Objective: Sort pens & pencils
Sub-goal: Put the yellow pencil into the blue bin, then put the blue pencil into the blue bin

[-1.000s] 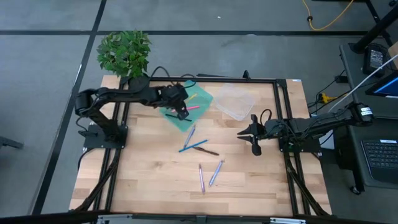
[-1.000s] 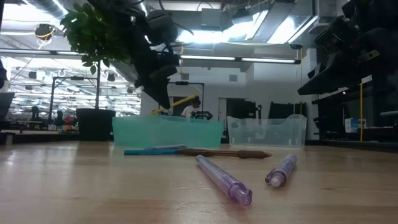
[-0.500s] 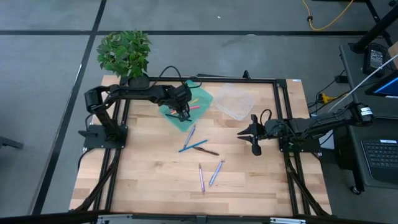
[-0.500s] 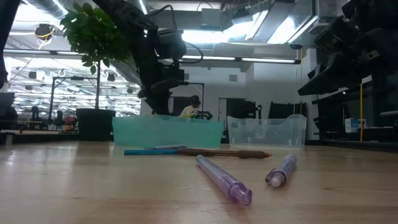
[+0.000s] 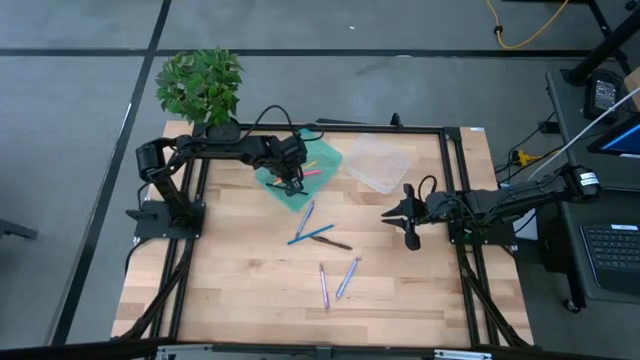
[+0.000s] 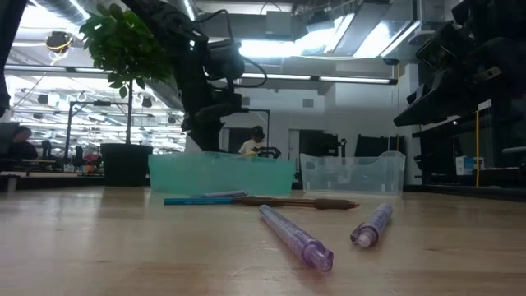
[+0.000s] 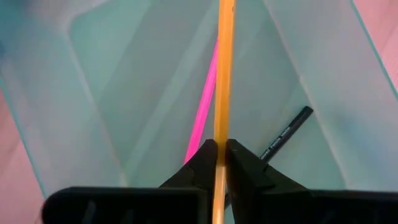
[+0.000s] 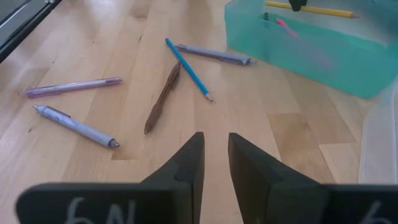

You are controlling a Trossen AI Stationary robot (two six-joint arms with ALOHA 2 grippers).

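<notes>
Left wrist view: fingers (image 7: 217,158) pinch yellow pencil (image 7: 222,74) inside teal bin (image 7: 106,93).

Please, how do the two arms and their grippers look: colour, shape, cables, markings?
Both arms are dark and slim, with black cables looping beside them. The left gripper has two black, wedge-shaped fingers. The right gripper has similar tapered black fingers; pale handwritten characters mark its black base.

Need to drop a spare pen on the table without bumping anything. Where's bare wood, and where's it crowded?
Bare wood: the table's left side, between the left frame rail and the blue pencil; also the near strip below the two lavender pens. Crowded: mid-table around the brown pen, and the back, with the teal bin and clear bin.
</notes>
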